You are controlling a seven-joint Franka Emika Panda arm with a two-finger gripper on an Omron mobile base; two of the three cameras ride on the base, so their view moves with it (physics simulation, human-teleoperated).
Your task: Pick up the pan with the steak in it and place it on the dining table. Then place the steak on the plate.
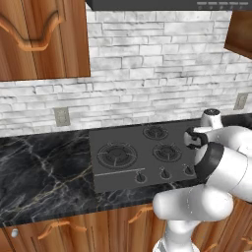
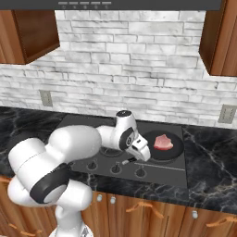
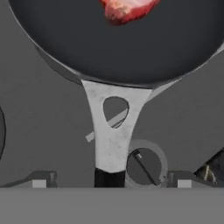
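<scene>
The gripper (image 3: 111, 181) stood wide apart, straddling the pan handle (image 3: 111, 131) without contact. Ahead lay the pan (image 3: 131, 43) holding the steak (image 3: 127, 8), on a cooktop (image 3: 39, 118) set in the black marble tabletop (image 2: 213, 162).

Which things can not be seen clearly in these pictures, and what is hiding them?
- Pan, right base view: its handle side is behind the robot's hand.
- Pan, hand view: its far rim is cut off by the top edge.
- Steak, hand view: cut by the top edge.
- Gripper, hand view: its finger tips barely rise at the bottom, so grip on the pan handle is unclear.
</scene>
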